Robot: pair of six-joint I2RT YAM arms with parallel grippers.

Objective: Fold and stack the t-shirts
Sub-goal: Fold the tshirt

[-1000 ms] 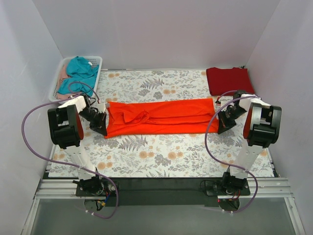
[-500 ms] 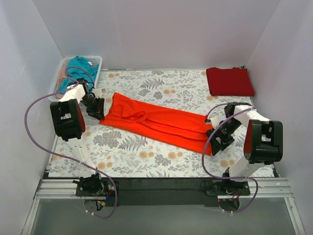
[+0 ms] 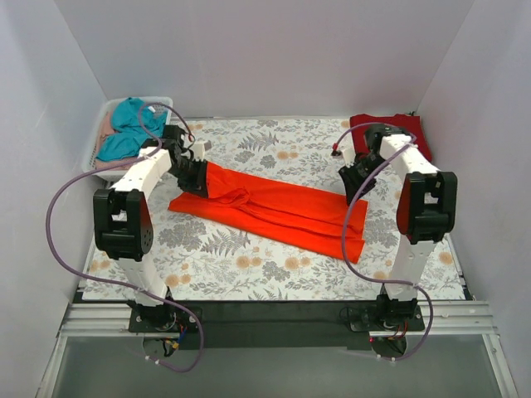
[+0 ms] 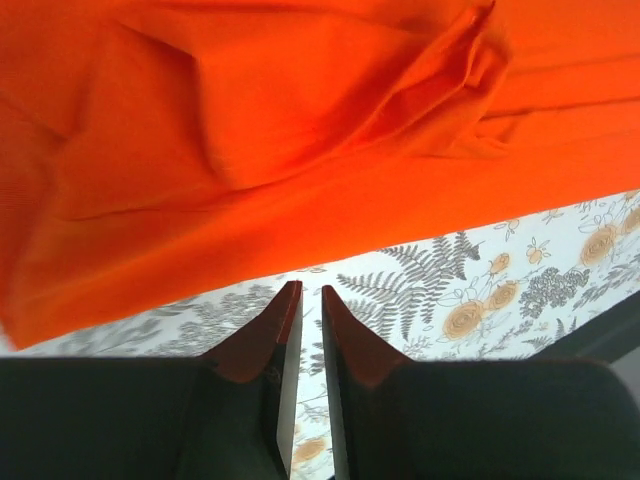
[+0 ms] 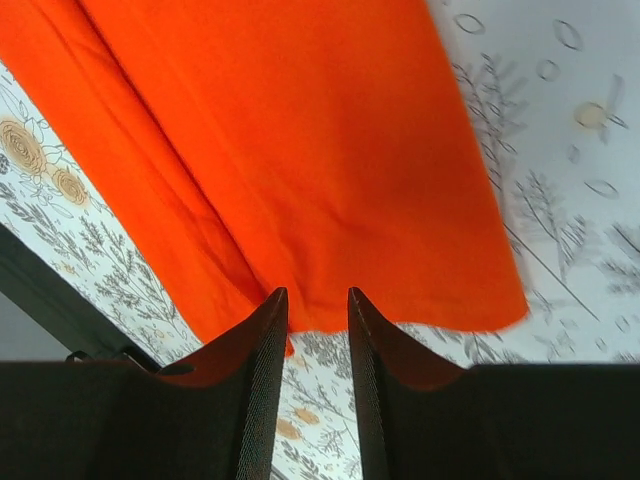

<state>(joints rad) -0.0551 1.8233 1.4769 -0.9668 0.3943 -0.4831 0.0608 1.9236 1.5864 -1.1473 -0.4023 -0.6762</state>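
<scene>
Your left gripper (image 4: 306, 292) has its fingers (image 4: 278, 335) drawn to a thin slit with nothing between them. The tips sit just short of the edge of the orange shirt (image 3: 282, 209), over the floral mat (image 3: 249, 145). Your right gripper (image 5: 317, 295) stands a little wider, at a narrow gap. The shirt's hem shows through it, but you cannot tell whether the tips touch the cloth. The orange shirt lies as a long folded band, slanting across the mat between both grippers. The crimson shirt (image 3: 412, 131) lies folded at the far right corner, partly behind your right arm
</scene>
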